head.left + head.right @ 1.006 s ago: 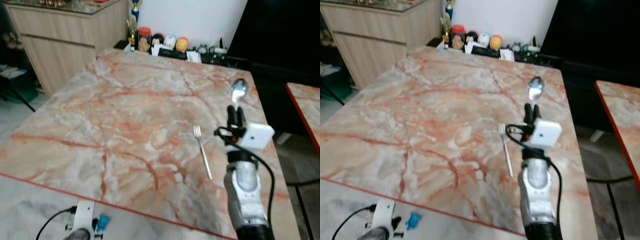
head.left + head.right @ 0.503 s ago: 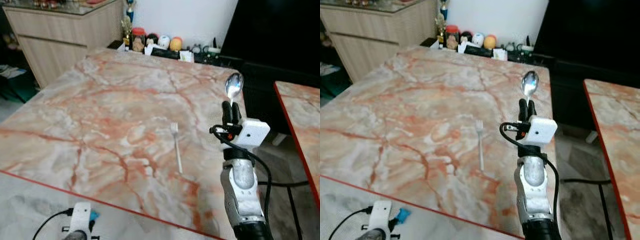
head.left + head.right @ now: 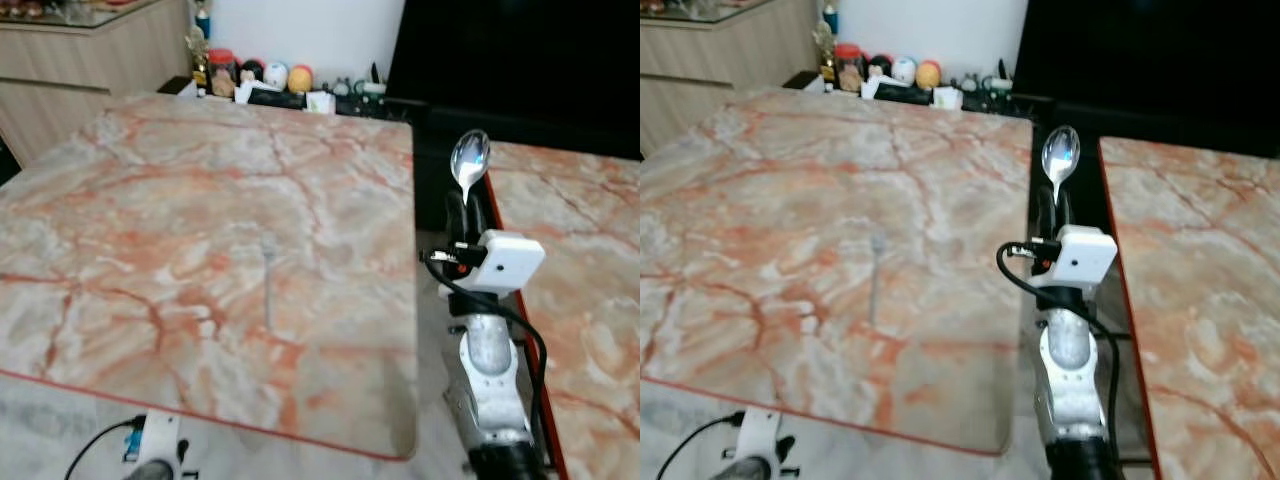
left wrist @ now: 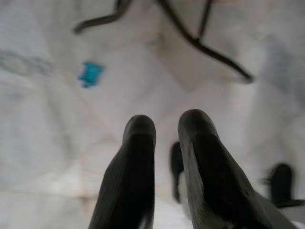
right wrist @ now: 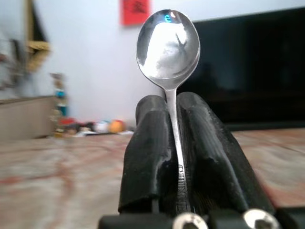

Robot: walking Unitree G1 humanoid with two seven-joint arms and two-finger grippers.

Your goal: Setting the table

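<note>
The spoon [image 3: 469,162] stands upright, bowl uppermost, its handle clamped between the two black fingers [image 5: 152,143] of the right tool [image 3: 1054,205]. In the head views the right arm rises at about 5 o'clock, and the spoon sits over the dark gap between the near desk [image 3: 130,180] and a second marble desk [image 3: 580,260] at 3 o'clock. In the right wrist view the handle runs straight down between the fingers, and the bowl reflects pale light.

A fork [image 3: 268,282] lies flat on the near desk, near the middle of the view, at about 9 o'clock from the right tool and well apart from it, tines pointing toward 12 o'clock.

At 12 o'clock, beyond the far edge of the desk, a row of small jars and round figures [image 3: 255,78] lines the wall.

The left tool [image 4: 167,138] hangs low at 7 o'clock over pale floor, its fingers slightly apart and holding nothing. A small blue scrap [image 4: 89,74] lies on the floor beyond it.
</note>
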